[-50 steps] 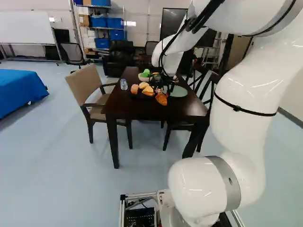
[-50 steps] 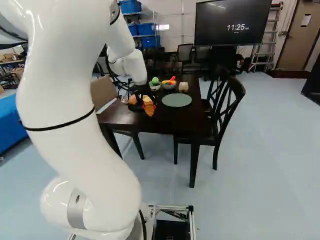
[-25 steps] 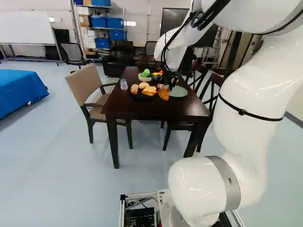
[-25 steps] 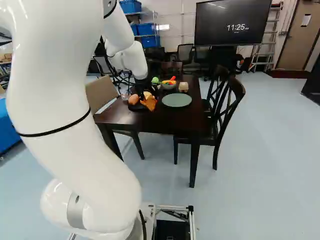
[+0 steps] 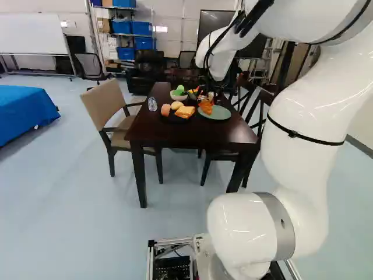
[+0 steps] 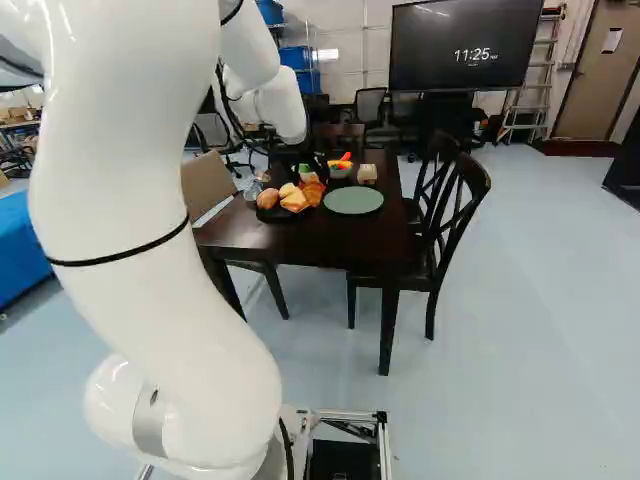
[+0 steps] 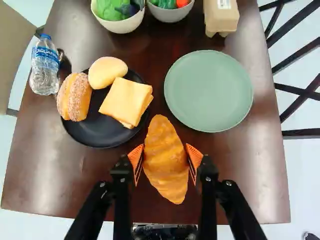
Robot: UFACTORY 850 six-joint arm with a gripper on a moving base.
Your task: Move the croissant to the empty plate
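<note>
Okay, black two-finger gripper with orange pads (image 7: 165, 159) has the golden-brown croissant (image 7: 166, 172) pinched around its middle, over the dark brown wooden table (image 7: 260, 192), just short of the round pale-green plate (image 7: 208, 91). Likely trouble: curved sides could roll or slip in the pads if the wrist swings fast, and lowering too soon could catch the near rim or leave an end overhanging. Round black plate (image 7: 95, 137) sits close beside, beige carton (image 7: 221, 15) beyond the green one, so best room is straight over the green plate's middle.
</note>
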